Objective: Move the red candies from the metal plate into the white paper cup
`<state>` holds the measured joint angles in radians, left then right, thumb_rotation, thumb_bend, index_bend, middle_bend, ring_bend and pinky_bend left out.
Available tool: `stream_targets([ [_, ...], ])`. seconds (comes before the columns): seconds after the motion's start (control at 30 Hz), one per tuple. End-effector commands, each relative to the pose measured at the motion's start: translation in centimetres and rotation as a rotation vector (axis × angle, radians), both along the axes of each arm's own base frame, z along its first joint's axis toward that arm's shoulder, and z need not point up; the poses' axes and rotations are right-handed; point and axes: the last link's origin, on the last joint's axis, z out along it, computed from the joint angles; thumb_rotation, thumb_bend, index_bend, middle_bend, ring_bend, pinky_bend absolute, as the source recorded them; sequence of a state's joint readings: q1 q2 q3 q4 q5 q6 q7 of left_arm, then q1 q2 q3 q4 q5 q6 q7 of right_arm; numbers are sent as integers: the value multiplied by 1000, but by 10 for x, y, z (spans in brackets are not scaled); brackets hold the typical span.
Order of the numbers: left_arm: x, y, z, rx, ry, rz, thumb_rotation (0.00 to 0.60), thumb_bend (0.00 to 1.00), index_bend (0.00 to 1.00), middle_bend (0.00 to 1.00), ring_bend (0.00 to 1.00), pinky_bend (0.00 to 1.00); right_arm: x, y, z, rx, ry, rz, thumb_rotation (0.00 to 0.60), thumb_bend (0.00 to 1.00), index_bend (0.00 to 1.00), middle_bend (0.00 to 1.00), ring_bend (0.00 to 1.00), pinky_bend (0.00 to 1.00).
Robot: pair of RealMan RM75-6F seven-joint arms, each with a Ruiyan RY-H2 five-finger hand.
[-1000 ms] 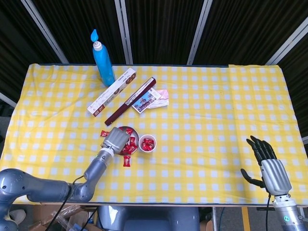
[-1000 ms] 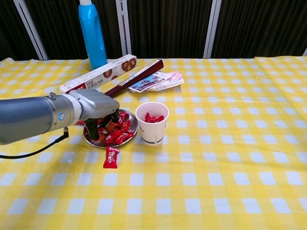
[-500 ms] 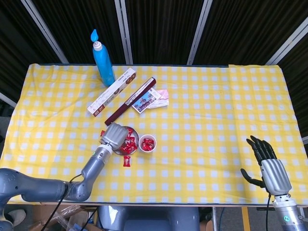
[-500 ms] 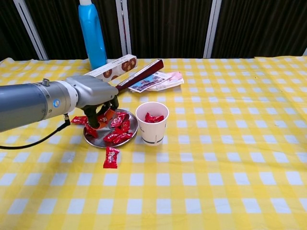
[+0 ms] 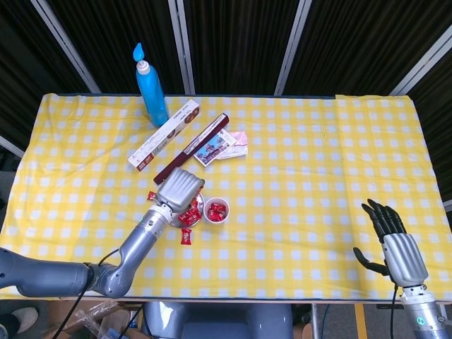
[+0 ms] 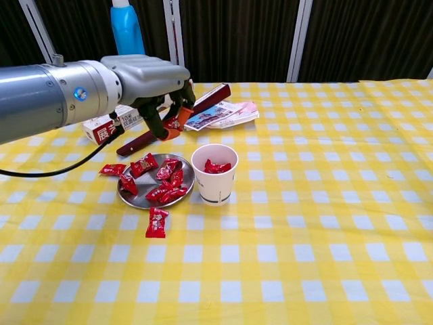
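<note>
chest view | left hand (image 6: 159,84) raised above the metal plate (image 6: 124,196), fingertips pinching one red candy (image 6: 175,124) | white paper cup (image 6: 215,173) touching the plate's right side, some candies already inside | advice: carry candy sideways until over the cup mouth, release low | right hand (image 5: 395,247) spread, idle, well apart from the cup

A test booth: black curtains (image 5: 233,42) behind a checkered table (image 5: 318,162).

Bright, even light from above; both views are sharp. Soft, short shadows lie under the white paper cup (image 6: 214,174), with little glare.
</note>
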<state>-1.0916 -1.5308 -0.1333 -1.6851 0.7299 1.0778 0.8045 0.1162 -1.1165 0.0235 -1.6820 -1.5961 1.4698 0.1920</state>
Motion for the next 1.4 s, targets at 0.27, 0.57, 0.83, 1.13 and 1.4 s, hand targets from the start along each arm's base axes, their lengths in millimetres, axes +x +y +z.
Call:
stream_targets([
  [0.27,29,-10,-30,-45,-22,-54,600,418,526,639,887,963,0,-1,1,-3,-4,-2,600,388,0,0,0,0],
  [0.57,36,-13,-45,-67,3,-48,600,312,423,517,888,962,0,-1,2,-3,-8,-2,600,388,0,0,0,0],
  [0.83,36,-10,-39,-56,-8,-28,600,295,385,433,887,962,0,-1,1,-1,-5,-2,600,387,0,0,0,0],
  [1.13,24,-5,-18,3,-40,-13,600,294,336,552,894,962,-1,-1,1,-4,-4,-4,600,387,0,0,0,0],
  [1.4,-37,12,16,100,66,119,600,289,337,916,979,973,0,0,0,-1,0,-3,600,387,0,0,0,0],
])
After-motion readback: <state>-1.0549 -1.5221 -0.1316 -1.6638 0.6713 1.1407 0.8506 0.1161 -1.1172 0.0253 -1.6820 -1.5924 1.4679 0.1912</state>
